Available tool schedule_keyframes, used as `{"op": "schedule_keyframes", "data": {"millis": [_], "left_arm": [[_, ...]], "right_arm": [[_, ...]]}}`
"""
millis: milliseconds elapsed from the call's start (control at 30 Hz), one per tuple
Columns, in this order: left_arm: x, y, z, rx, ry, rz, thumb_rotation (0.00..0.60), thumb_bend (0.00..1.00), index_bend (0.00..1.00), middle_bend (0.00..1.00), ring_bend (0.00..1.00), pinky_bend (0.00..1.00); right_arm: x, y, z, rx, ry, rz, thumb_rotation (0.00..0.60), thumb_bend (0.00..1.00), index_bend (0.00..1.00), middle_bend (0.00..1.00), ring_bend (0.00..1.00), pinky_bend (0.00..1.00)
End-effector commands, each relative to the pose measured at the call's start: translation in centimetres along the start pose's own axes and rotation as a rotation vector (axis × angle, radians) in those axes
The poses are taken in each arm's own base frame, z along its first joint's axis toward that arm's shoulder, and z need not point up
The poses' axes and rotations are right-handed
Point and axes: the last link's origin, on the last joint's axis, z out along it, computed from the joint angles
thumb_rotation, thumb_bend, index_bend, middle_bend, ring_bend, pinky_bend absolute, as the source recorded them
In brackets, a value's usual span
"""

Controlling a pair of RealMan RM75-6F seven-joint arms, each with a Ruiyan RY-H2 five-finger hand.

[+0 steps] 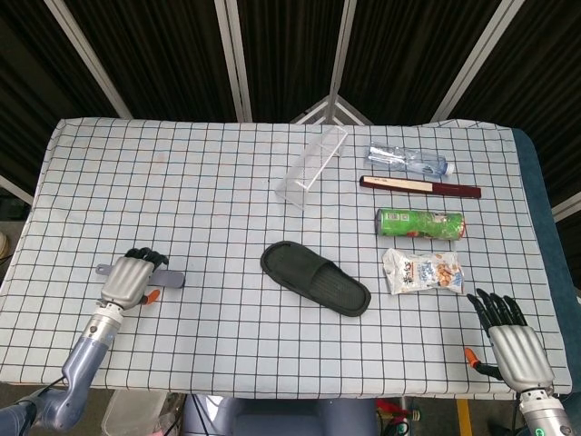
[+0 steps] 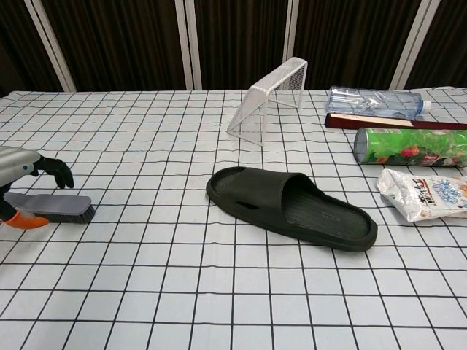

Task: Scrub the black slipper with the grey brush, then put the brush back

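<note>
The black slipper (image 1: 316,278) (image 2: 292,206) lies sole-down in the middle of the checked table. The grey brush (image 1: 170,280) (image 2: 55,206) lies flat at the front left, bristles down. My left hand (image 1: 129,282) (image 2: 23,165) is over the brush's handle, with its fingers arched over the far side and its orange-tipped thumb on the near side. The fingertips stand a little above the brush. My right hand (image 1: 516,347) rests open near the front right edge, away from everything, and only the head view shows it.
A clear wire rack (image 1: 313,165) stands behind the slipper. At the right lie a water bottle (image 1: 408,162), a dark red flat box (image 1: 420,186), a green can (image 1: 420,223) and a snack bag (image 1: 422,271). The tablecloth (image 1: 218,345) has bare stretches at front centre.
</note>
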Motion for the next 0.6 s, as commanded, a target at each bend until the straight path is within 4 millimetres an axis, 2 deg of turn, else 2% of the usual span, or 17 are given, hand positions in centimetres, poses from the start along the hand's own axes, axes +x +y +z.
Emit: {"op": "schedule_keyframes", "data": {"millis": [33, 600], "left_arm": [[-0.05, 0.1, 0.15, -0.001, -0.005, -0.009, 0.6, 0.38, 0.36, 0.35, 0.25, 0.28], [-0.47, 0.53, 0.67, -0.01, -0.022, -0.011, 0.6, 0.49, 0.42, 0.42, 0.3, 0.33]], "right_arm": [[0.01, 0.02, 0.0, 0.0, 0.001, 0.0, 0.518, 0.39, 0.0, 0.0, 0.0, 0.0], [0.16, 0.33, -0.01, -0.011, 0.002, 0.004, 0.519, 0.39, 0.0, 0.0, 0.0, 0.0]]}}
